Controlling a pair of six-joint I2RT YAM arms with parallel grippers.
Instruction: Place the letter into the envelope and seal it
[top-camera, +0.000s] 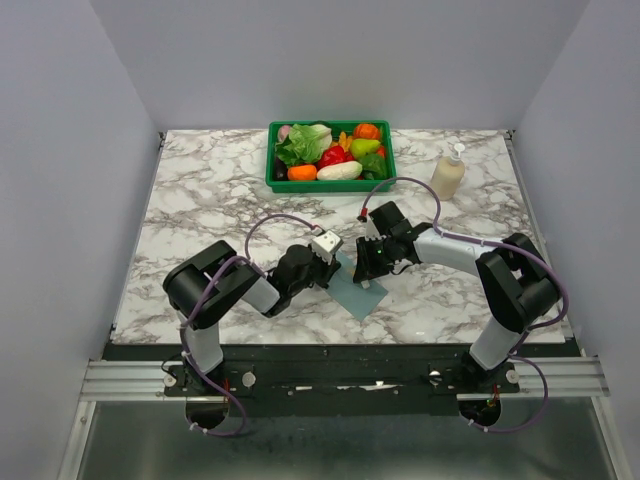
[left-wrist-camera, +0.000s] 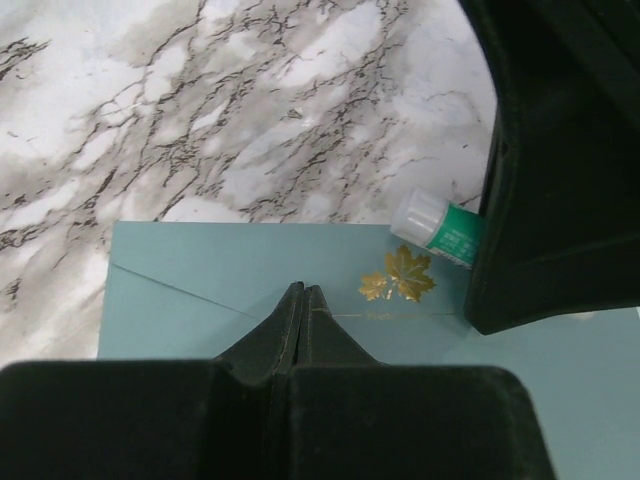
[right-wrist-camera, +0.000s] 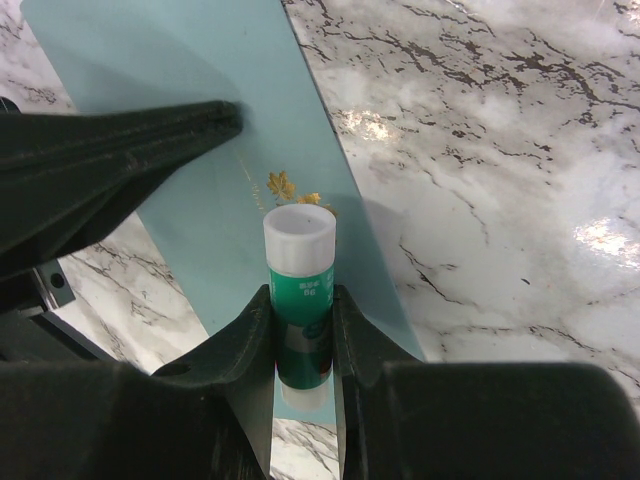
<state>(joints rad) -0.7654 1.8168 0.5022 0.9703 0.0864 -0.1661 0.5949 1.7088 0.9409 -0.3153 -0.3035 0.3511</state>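
I'm pinching my left gripper (left-wrist-camera: 303, 292) fully shut on nothing, tips seemingly pressing the envelope (left-wrist-camera: 180, 270) flap flat on the marble table (left-wrist-camera: 200, 100). My right gripper (right-wrist-camera: 302, 305) is clamping a green glue stick (right-wrist-camera: 300, 235), white cap on, over the envelope. No letter showing, so I'm guessing it's inside; sealing's left. Gold maple leaf (left-wrist-camera: 400, 273) on the flap; the script beneath and the stick's label are too tiny to read.

Plain grey walls (top-camera: 330, 50) enclose a white marble-patterned table (top-camera: 200, 200).
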